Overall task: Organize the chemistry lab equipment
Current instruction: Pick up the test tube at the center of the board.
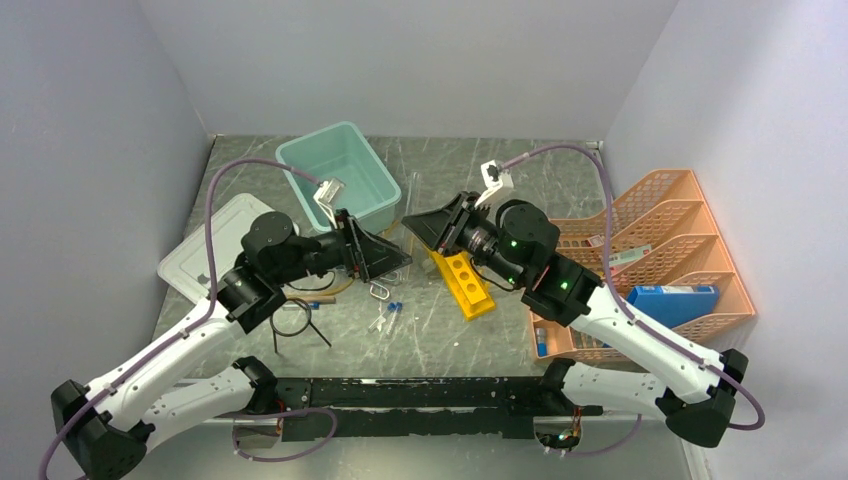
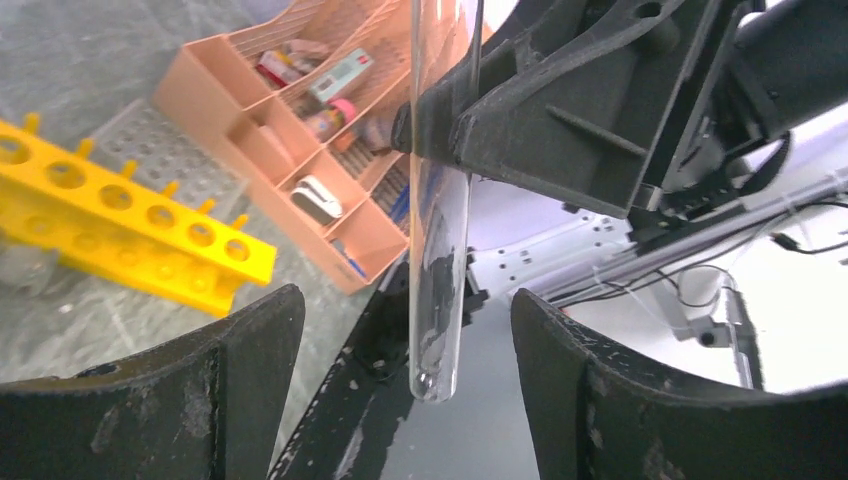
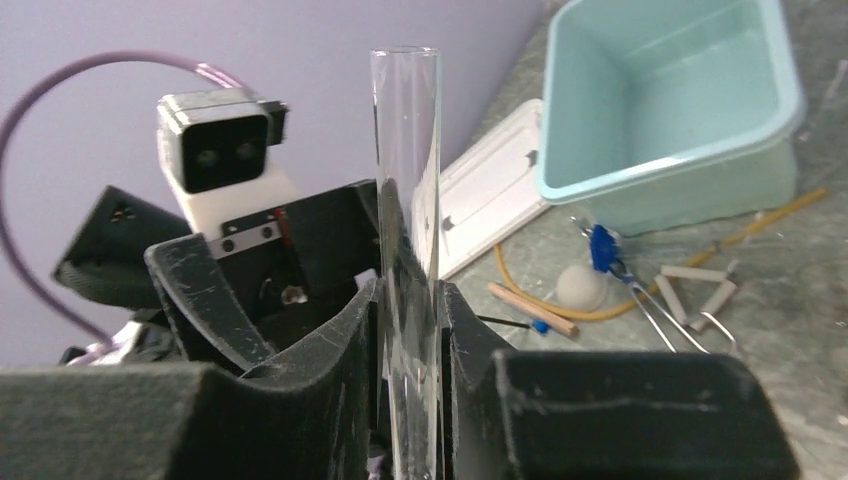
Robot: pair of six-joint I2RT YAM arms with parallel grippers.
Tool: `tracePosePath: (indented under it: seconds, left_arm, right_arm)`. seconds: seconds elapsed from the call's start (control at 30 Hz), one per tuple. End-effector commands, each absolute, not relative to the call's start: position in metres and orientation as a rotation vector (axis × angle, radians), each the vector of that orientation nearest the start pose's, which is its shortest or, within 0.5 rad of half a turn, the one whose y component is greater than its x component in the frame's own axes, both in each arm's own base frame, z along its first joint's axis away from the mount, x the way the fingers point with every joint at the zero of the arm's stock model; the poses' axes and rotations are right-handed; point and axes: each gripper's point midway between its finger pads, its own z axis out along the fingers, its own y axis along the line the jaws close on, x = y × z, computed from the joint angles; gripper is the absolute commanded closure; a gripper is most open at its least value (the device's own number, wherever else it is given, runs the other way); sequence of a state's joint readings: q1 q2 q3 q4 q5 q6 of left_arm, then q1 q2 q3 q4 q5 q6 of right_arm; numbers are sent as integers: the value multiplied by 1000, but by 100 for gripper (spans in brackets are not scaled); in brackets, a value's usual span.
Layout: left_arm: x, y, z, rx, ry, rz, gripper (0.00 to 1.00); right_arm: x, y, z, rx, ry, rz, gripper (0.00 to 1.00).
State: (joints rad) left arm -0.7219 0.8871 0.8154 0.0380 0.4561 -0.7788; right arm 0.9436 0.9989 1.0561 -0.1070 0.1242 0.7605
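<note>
My right gripper (image 3: pixel 410 292) is shut on a clear glass test tube (image 3: pixel 405 200), which stands upright between its pads with the open mouth on top. In the left wrist view the tube's rounded closed end (image 2: pixel 440 300) hangs between the fingers of my left gripper (image 2: pixel 405 300), which is open with a gap on each side. The two grippers meet above the table's middle (image 1: pixel 405 240). The yellow test-tube rack (image 1: pixel 463 282) lies just below the right gripper. A black ring stand (image 1: pixel 295 320), a silver wire triangle (image 1: pixel 380 291) and small blue-capped tubes (image 1: pixel 390 315) lie near the left arm.
The teal tub (image 1: pixel 340 175) stands at the back, its grey-white lid (image 1: pixel 205 245) to the left. The orange mesh organiser (image 1: pixel 660 250) with a blue box (image 1: pixel 672 300) fills the right side. A tan hose (image 3: pixel 620 300) and a wooden stick (image 3: pixel 530 308) lie by the tub.
</note>
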Motion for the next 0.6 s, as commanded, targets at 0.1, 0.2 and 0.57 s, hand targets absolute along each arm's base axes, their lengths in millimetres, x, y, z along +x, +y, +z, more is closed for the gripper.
tracePosePath:
  seconds: [0.1,0.2,0.57]
  left_arm:
    - [144,-300,362,401,1598,-1773,25]
    - [142,-299,363,412,1581,-1788,29]
    - [131,-295,376,479,1516,-1799,45]
  right_arm:
    - [190,313,410,-172,1600,1368,100]
    - [186,316,413,-188,1588,1399,100]
    - [180,323,412,-186,1584,1474,100]
